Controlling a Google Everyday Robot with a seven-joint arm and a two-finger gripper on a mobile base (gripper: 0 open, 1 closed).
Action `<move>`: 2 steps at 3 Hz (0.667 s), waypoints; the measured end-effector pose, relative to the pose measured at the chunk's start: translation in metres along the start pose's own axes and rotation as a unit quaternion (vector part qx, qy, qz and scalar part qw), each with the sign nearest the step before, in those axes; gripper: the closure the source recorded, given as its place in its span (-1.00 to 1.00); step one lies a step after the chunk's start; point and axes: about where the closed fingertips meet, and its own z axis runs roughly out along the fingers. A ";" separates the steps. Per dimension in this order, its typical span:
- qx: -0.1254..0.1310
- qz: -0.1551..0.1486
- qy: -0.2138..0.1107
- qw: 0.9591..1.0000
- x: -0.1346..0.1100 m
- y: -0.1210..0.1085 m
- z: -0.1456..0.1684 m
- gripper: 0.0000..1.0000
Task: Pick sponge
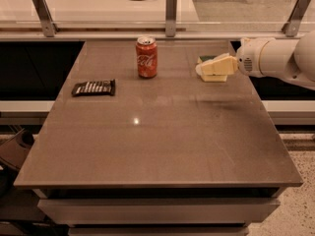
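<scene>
Three objects on one surface (157,146), plus one robot arm.
One can (146,57), one dark bar (93,88), one sponge (205,59), and one end effector (210,68) over the sponge at the far right edge.

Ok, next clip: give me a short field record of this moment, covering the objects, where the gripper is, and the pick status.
surface: brown table
sponge: far right part of the table, mostly covered by the gripper, green top showing
gripper: reaching in from the right, at the sponge
soda can: red, upright, far centre, left of the sponge and apart from it
packet: dark, lying flat near the left edge
pick status: sponge appears to rest on the table; grasp cannot be confirmed
</scene>
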 end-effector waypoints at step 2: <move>-0.016 0.017 -0.002 1.000 0.033 -0.013 0.031 -1.00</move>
